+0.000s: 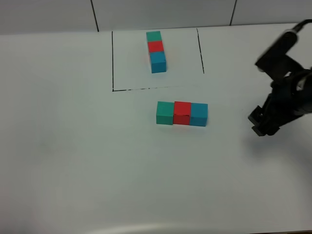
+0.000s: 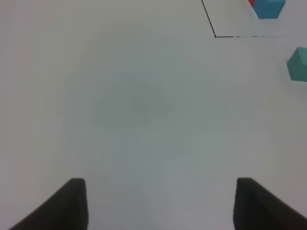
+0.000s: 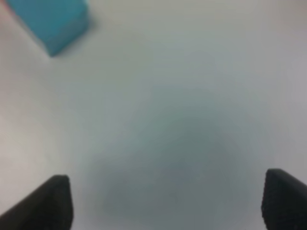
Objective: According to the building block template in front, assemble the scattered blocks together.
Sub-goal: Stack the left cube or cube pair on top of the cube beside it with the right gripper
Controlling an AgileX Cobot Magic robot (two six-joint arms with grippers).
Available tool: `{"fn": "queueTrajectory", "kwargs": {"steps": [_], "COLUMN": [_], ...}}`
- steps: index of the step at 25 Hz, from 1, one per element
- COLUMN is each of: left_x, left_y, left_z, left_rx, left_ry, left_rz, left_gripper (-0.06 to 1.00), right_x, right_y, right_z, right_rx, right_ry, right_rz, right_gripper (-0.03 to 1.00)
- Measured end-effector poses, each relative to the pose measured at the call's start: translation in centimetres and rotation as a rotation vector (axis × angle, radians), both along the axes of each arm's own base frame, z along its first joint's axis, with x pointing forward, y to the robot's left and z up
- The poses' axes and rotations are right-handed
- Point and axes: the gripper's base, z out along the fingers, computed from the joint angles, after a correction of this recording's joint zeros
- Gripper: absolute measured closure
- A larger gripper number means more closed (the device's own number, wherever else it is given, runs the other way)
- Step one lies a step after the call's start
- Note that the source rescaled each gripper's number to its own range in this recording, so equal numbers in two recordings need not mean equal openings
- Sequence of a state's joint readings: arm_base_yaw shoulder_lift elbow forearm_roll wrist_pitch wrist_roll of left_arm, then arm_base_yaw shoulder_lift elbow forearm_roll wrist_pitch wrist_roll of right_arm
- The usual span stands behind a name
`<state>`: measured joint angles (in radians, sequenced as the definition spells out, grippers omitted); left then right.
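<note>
Smooth white table (image 1: 73, 161), six matte cubes (image 1: 182, 113)

You are looking at a robot test bench in a lab, not a home or shop. A bare white table (image 1: 73, 161) carries a thin black drawn frame (image 1: 112, 58). Inside the frame is a building block template (image 1: 156, 51) of three coloured cubes, and three loose cubes (image 1: 182, 113) sit just in front of it. A black robot arm (image 1: 285, 95) stands to the frame's right. A plain panelled wall (image 1: 48, 14) runs behind it.
</note>
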<state>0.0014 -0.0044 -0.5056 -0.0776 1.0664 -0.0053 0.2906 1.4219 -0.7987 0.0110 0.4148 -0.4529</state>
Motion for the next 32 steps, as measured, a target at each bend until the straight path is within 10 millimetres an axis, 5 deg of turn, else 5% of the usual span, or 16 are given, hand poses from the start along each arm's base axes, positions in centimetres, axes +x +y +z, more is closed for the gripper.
{"fn": "queueTrajectory", "kwargs": {"steps": [7, 15, 22, 28, 32], "left_x": [0.0, 0.0, 0.0, 0.0, 0.0], "left_y": [0.0, 0.0, 0.0, 0.0, 0.0], "left_z": [0.0, 0.0, 0.0, 0.0, 0.0], "left_rx": [0.0, 0.0, 0.0, 0.0, 0.0], "left_ry": [0.0, 0.0, 0.0, 0.0, 0.0], "left_rz": [0.0, 0.0, 0.0, 0.0, 0.0], "left_gripper": [0.56, 0.56, 0.56, 0.56, 0.56], "right_x": [-6.1, -6.4, -2.9, 2.2, 5.8], "right_y": [-2.9, -3.1, -0.3, 6.5, 11.0], "right_z": [1.6, 1.2, 1.2, 1.5, 0.0], "right_rx": [0.164, 0.163, 0.014, -0.179, -0.272], "right_ry": [-0.112, -0.1, 0.032, 0.151, 0.244], "right_rz": [-0.203, -0.212, -0.017, 0.35, 0.523], "right_gripper": [0.18, 0.1, -0.03, -0.03, -0.03]}}
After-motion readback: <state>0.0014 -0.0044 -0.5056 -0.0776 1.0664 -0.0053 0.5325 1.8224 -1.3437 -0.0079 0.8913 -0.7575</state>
